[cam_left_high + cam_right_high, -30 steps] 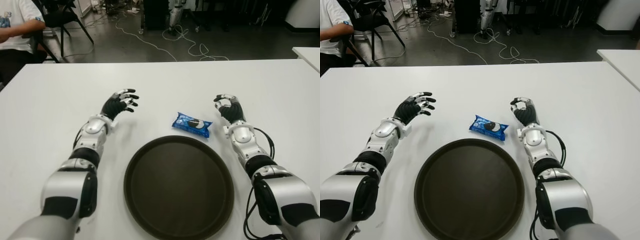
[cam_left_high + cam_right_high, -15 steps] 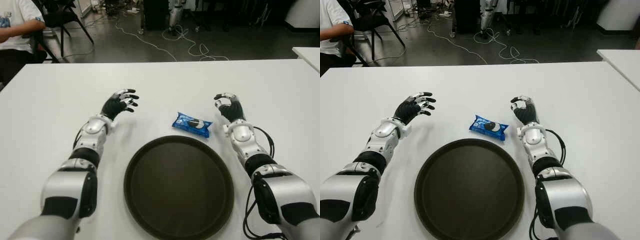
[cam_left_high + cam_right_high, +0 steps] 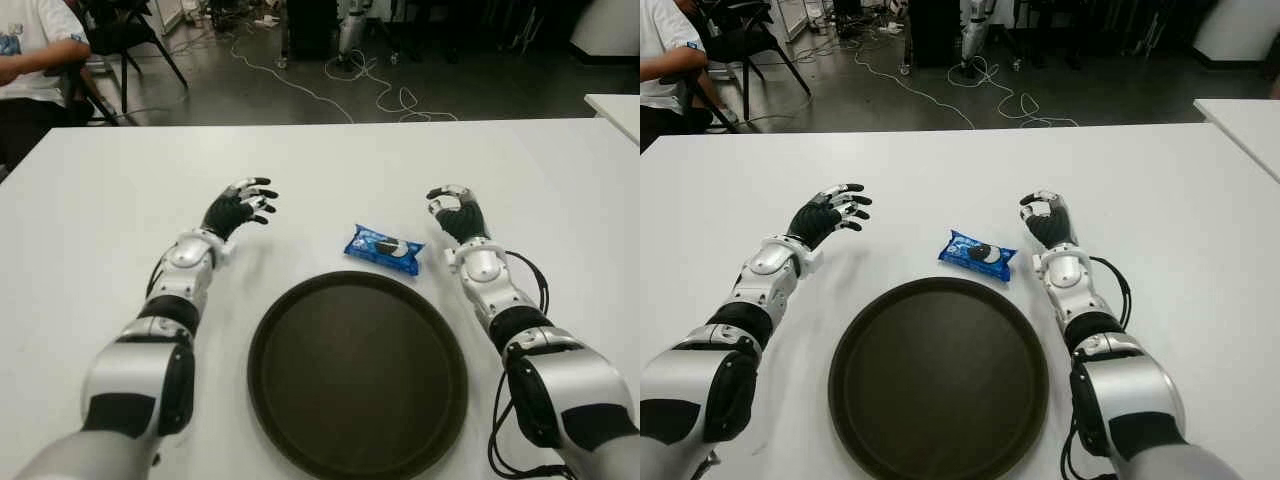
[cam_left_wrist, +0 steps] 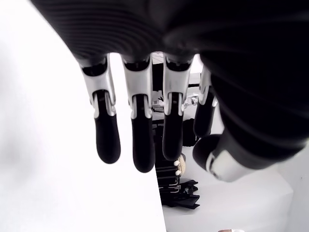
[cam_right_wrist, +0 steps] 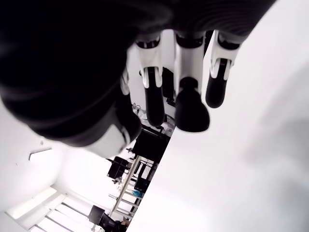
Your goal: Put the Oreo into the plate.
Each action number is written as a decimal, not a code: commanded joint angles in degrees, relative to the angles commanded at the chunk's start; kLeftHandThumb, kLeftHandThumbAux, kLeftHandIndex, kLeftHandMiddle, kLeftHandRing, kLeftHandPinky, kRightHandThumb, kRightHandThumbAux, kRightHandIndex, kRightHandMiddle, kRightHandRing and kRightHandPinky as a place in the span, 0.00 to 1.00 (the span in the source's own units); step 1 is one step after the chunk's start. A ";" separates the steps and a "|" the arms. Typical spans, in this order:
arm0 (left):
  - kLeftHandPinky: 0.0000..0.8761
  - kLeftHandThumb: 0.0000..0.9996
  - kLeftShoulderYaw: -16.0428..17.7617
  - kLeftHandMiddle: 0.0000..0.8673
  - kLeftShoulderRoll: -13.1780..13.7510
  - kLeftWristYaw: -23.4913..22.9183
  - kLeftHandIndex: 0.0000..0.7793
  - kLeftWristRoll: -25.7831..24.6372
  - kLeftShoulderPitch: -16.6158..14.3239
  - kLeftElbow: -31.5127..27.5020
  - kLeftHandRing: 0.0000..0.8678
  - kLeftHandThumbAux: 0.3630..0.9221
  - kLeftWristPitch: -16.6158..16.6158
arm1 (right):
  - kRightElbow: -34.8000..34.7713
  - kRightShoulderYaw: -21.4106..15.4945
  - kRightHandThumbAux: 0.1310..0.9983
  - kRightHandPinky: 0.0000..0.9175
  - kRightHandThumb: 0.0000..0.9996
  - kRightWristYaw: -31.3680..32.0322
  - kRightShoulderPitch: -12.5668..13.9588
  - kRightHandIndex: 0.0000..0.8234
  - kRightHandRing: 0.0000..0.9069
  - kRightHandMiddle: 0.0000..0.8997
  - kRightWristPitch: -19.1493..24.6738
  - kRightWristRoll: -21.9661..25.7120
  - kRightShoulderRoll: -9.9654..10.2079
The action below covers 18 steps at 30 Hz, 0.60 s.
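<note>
Right hand (image 3: 455,208): black-and-silver, multi-fingered, showing just right of the blue foil Oreo packet (image 3: 385,249) and apart from it. Fingers partly curled, thumb tip near the forefinger, nothing between them. Compared with the views of a second ago it has edged very slightly towards the packet and the table's far side (the shift is small enough to be nearly nothing).

Left hand (image 3: 238,207): same build, showing well left of the packet, fingers loosely spread, empty; position unchanged.

Oreo packet: lies flat on the white table (image 3: 120,180), just beyond the far rim of the round dark-brown plate (image 3: 357,373), not on it; it has not moved.

Plate: holds nothing.

Assessment: the task stands at its start. The faint drift of the right hand suggests it is the one setting up to reach, but no grasp is begun, and the packet remains to be picked up and carried the short way back over the rim.
</note>
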 joint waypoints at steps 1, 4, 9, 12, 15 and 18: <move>0.51 0.47 0.00 0.39 0.00 0.02 0.29 0.00 0.02 0.02 0.44 0.55 0.01 | -0.02 0.04 0.68 0.86 0.69 0.01 0.03 0.53 0.86 0.86 -0.05 0.03 -0.01; 0.51 0.46 0.04 0.39 -0.02 0.05 0.28 -0.03 0.02 0.06 0.45 0.55 0.09 | -0.13 0.15 0.68 0.86 0.69 0.08 0.10 0.53 0.86 0.86 -0.29 0.09 -0.03; 0.50 0.47 0.18 0.38 -0.05 0.02 0.29 -0.19 0.00 0.06 0.44 0.54 0.19 | -0.23 0.18 0.68 0.86 0.69 0.22 0.13 0.53 0.87 0.87 -0.49 0.29 -0.03; 0.50 0.48 0.22 0.38 -0.07 0.08 0.29 -0.22 0.05 0.03 0.44 0.54 0.15 | -0.23 0.14 0.68 0.86 0.69 0.26 0.17 0.53 0.87 0.87 -0.37 0.43 0.01; 0.50 0.48 0.24 0.38 -0.09 0.18 0.29 -0.23 0.10 0.00 0.44 0.55 0.01 | -0.06 -0.34 0.69 0.86 0.69 0.72 0.15 0.53 0.86 0.86 0.11 1.07 0.19; 0.50 0.50 0.25 0.38 -0.09 0.17 0.29 -0.25 0.11 -0.03 0.44 0.56 -0.03 | 0.02 -0.55 0.69 0.85 0.69 1.02 0.16 0.53 0.85 0.85 0.28 1.39 0.25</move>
